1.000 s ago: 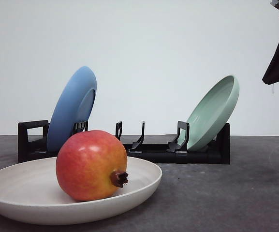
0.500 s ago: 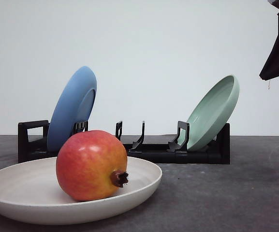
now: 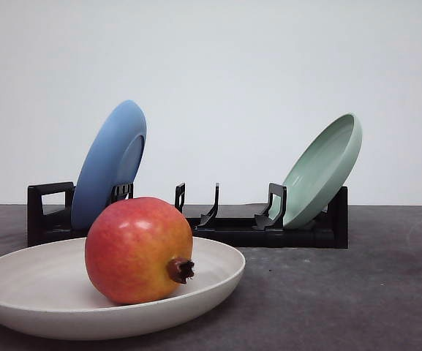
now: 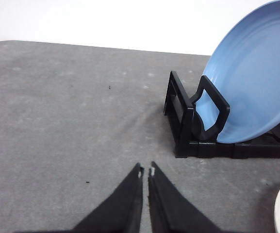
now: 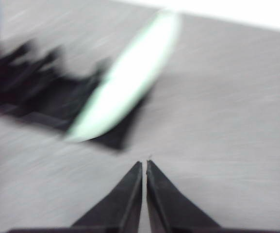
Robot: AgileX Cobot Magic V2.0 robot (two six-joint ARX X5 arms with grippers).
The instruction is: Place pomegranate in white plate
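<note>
The glossy red-and-yellow round pomegranate (image 3: 138,250) is sitting inside the wide, shallow, off-white plate (image 3: 20,281), its dark crown stub pointing to the right; the plate is resting on the grey table (image 3: 357,292); behind it, a black plastic rack (image 3: 232,227) is propping up a blue plate (image 3: 108,164) and a pale green plate (image 3: 324,168); the left claw (image 4: 145,171) is hanging over bare table with its fingers pressed nearly together, gripping nothing; the right claw (image 5: 144,165) is likewise pinched narrow and empty, its view blurred.

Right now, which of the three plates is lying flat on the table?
The white plate, holding the pomegranate. The blue plate and the pale green plate stand tilted in the black rack.
</note>
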